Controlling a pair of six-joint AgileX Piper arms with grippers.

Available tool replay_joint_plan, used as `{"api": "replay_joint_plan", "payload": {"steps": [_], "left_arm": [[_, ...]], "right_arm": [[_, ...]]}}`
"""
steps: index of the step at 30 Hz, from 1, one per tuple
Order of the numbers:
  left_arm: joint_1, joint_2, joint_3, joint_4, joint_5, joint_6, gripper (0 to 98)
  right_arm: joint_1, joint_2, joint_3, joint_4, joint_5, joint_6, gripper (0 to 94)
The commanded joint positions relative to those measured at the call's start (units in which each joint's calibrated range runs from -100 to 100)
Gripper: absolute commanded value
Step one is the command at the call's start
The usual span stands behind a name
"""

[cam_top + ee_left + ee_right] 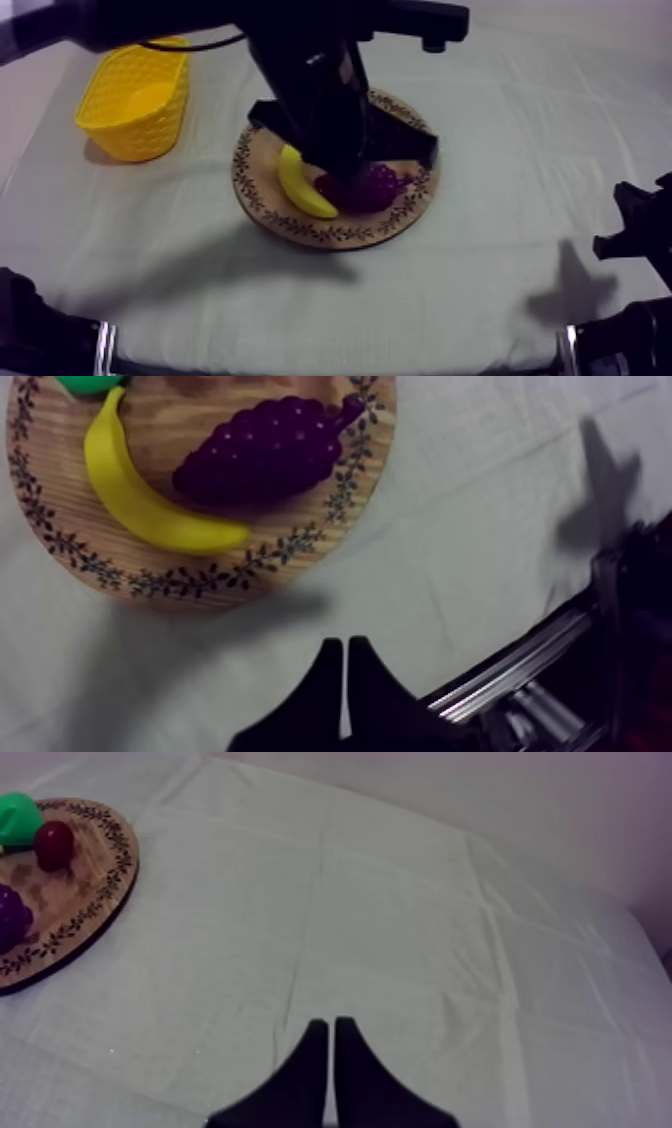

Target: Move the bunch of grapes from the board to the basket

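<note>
My left gripper [344, 642] has its two black fingers pressed together into a narrow wedge, holding nothing. In its wrist view the tips stand against bare cloth [480, 526], short of the rim of the wooden board [190, 583]. Ahead of the tips, on the board, lies the bunch of grapes [262, 451]. Its long axis runs slantwise across the gripper's line, stem end pointing away. The banana [140, 501] curves along its nearer flank, its tip between grapes and fingers. I judge the fingers must spread and close across the bunch's short width, clear of the banana. From above, this arm hangs over the board, so it is far nearer. The yellow basket [150, 135] sits off the board upright. My right gripper [330, 1022], also closed on nothing, rests over cloth well away.
</note>
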Motion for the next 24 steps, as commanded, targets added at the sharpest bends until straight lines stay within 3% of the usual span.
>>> {"api": "replay_joint_plan", "payload": {"steps": [1,4,6,17,24], "left_arm": [[-0.26,1.67,-2.47,0.55,1.01,1.65,0.0],[-0.82,3.36,-4.55,1.33,2.24,2.26,0.0],[-1.05,4.21,-5.96,1.71,2.59,0.82,0.0],[-1.22,6.64,-11.58,0.72,1.80,-20.61,0.0],[-2.02,6.95,-8.55,0.25,1.38,-27.53,0.1]], "right_arm": [[0.00,0.00,-0.04,-0.02,0.00,0.02,0.3],[0.00,0.00,-0.04,-0.02,0.00,0.02,0.3],[0.00,0.00,-0.04,-0.02,0.00,0.02,0.3],[0.00,0.00,-0.04,-0.02,0.00,0.02,0.3],[0.00,0.00,-0.04,-0.02,0.00,0.02,0.3]]}}
